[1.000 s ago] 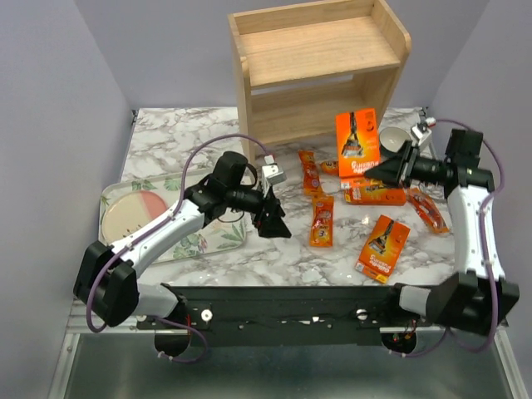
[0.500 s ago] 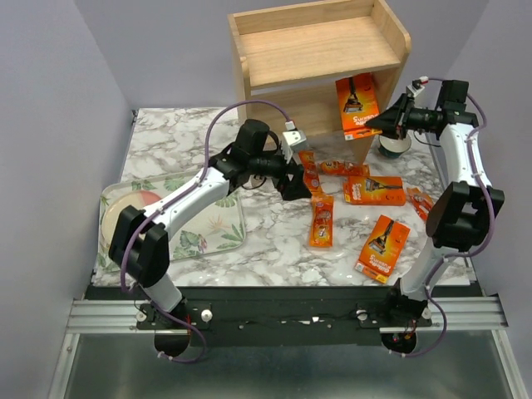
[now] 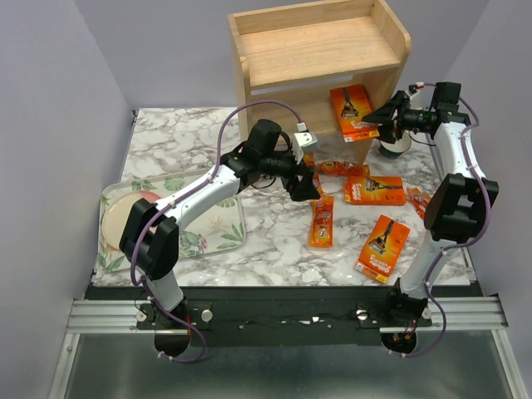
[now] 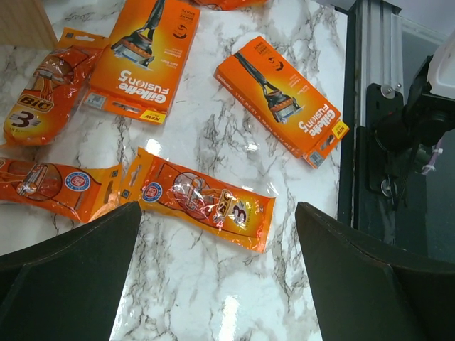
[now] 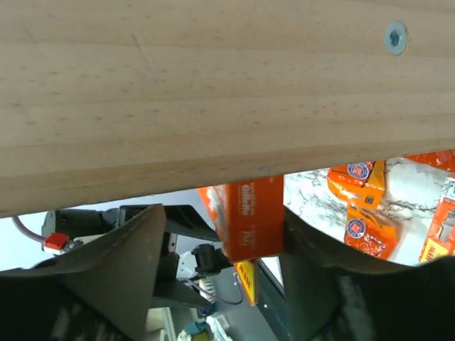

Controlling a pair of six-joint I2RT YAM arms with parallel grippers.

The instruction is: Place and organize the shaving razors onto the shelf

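Gillette Fusion5 packs (image 4: pixel 146 53): bright orange w/ dark razor pics. BIC blister packs (image 4: pixel 202 206): orange, clear fronts, round blue/red logos. Shelf (image 3: pixel 320 50): light natural wood, faint grain. Tabletop (image 3: pixel 183 137): white marble, grey veins. Tray (image 3: pixel 208 241): pale w/ green leaf print. Plate (image 3: pixel 125 220): cream & pink. Arms (image 3: pixel 195 195): white, blk joints. Cables (image 3: pixel 249 105): purple.

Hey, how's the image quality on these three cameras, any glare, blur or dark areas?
Left wrist view: glare spots on the marble table and the shiny blister pack; the left fingers dark and soft. Right wrist view: the shelf board looms close, right fingers blurred, the razor box fairly sharp. Top external view: evenly lit, sharp, only soft shadows.
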